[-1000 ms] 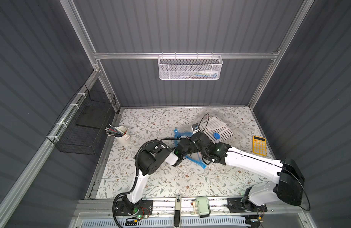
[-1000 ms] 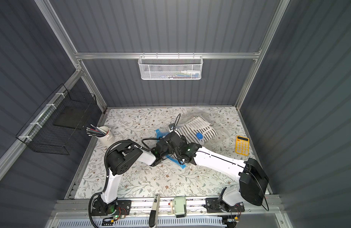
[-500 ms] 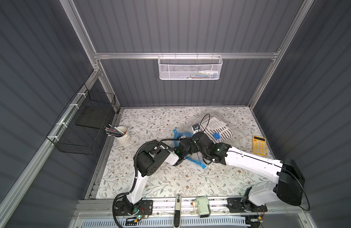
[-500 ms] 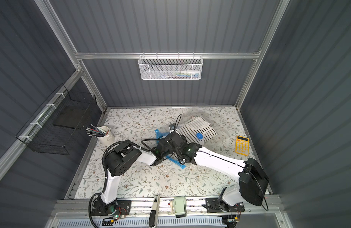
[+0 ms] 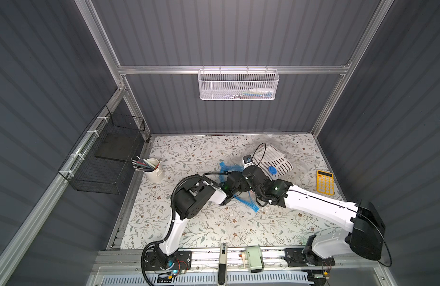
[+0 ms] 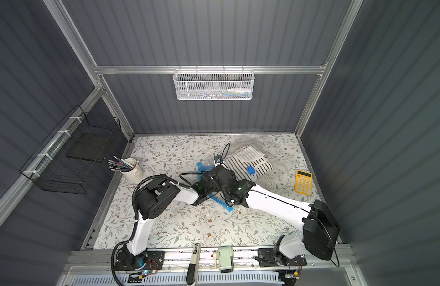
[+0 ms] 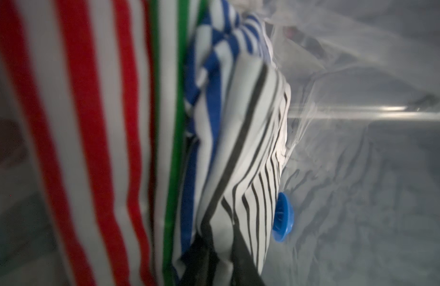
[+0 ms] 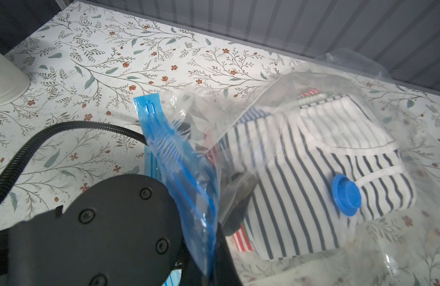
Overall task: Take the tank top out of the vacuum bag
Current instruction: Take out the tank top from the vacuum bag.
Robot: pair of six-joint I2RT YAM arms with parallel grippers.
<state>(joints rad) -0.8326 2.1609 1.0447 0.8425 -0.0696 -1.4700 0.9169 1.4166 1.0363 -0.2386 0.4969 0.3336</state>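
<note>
While right tool [image 8: 207,271] pinches the vacuum bag [image 8: 164,138], left tool [image 7: 221,265] clamps tank top [image 8: 300,173].

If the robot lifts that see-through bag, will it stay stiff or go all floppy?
Probably floppy: the vacuum bag is thin, crinkled plastic that sags and folds. Likely slippery too; it looks glossy. The folded striped clothes inside may weigh one end down.

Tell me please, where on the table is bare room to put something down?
Free: the front strip of the table, before the rail; and the back left, between the cup and the back wall. Crowded: the centre, where the left arm and right arm meet at the bag; the calculator borders its right.
</note>
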